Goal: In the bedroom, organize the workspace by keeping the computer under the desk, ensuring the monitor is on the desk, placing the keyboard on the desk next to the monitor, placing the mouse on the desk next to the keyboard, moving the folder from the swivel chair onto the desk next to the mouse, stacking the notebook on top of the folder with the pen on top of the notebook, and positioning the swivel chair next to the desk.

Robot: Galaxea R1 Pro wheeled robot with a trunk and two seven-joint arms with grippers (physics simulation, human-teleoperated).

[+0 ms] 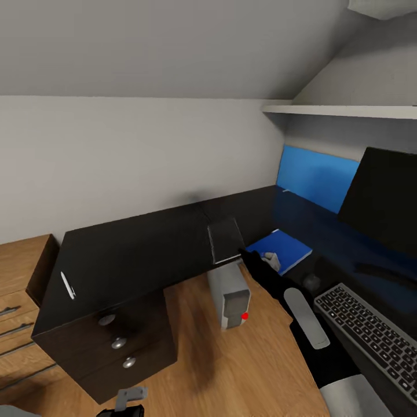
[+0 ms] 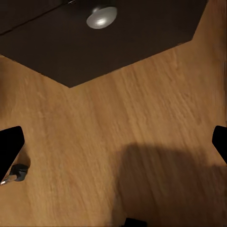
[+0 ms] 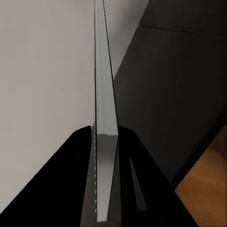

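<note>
— At nine o'clock on the surface (image 1: pixel 133 255) lies the pen (image 1: pixel 68 285), well away from the left tool (image 2: pixel 113 146), which hangs wide open over floor and holds nothing.

— And the notebook (image 1: pixel 226 240)?

— Pinched edge-on in the right tool (image 1: pixel 246 255), at twelve. I'd level it, carry it toward two o'clock, and lower it flat on the folder (image 1: pixel 286 248) before the monitor (image 1: pixel 385 202).

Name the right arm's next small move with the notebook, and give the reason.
Probably carry it rightward and lower it flat onto the folder. The right gripper is shut on the notebook, held over the desk's edge just left of the blue folder, whose top is bare.
</note>
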